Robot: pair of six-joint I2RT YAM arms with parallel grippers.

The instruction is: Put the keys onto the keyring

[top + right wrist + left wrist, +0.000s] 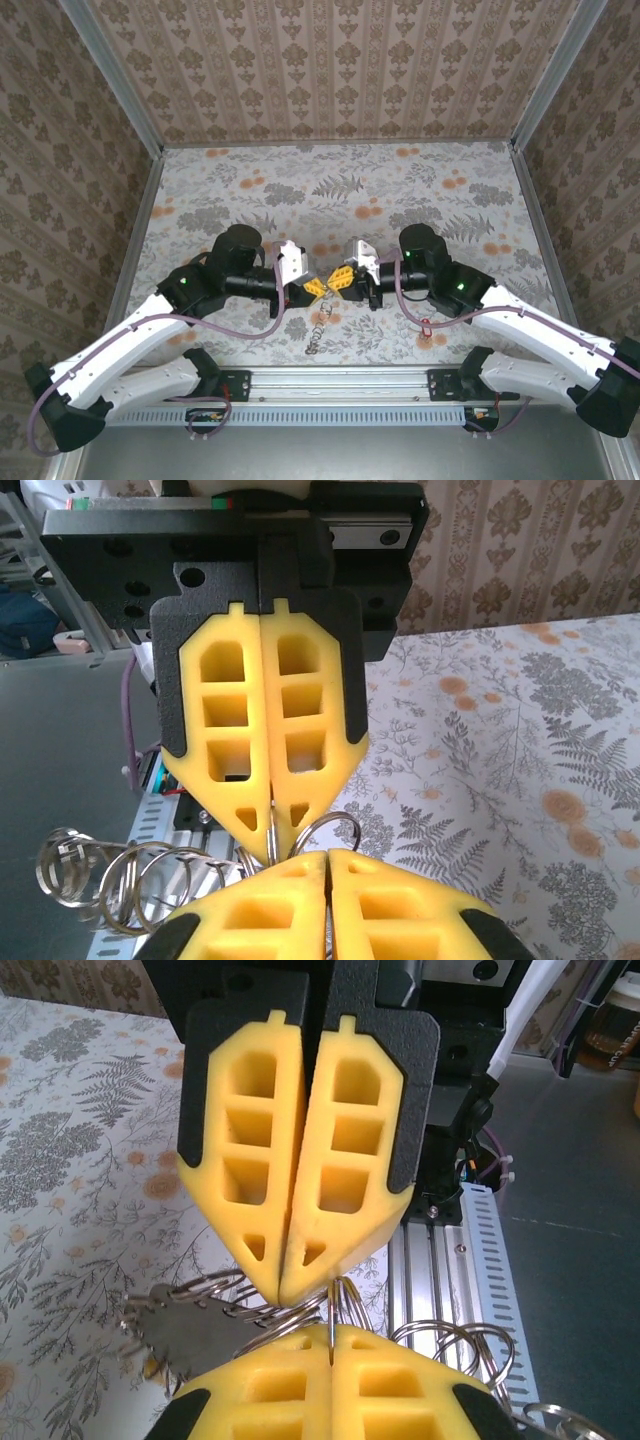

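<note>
left gripper (313,288): over the near middle of the table, tip to tip with the other gripper; yellow fingers (270,1385) pressed together, a thin wire of the keyring nipped in the seam.
right gripper (343,278): facing the left one from the right, tips almost touching it; yellow fingers (390,910) slightly apart, not gripping the wire.
keyring (110,875): silver wire rings linked in a chain, not one loop; one end is held by the left gripper, and in the right wrist view a run of rings trails off to the left.
ring chain, top view (315,335): runs from the meeting fingertips toward the near edge; cannot tell whether it hangs free or rests on the cloth.
grey metal piece (185,1330): flat, dull, attached to the rings just left of the fingertips in the left wrist view; blurred, cannot tell whether it is a key.
small red piece (427,325): on the cloth just beside the right forearm; too small to identify.
table (350,190): covered with a pale floral cloth, with patterned walls on three sides.
rail (340,382): aluminium, along the near edge between the arm bases.
</note>
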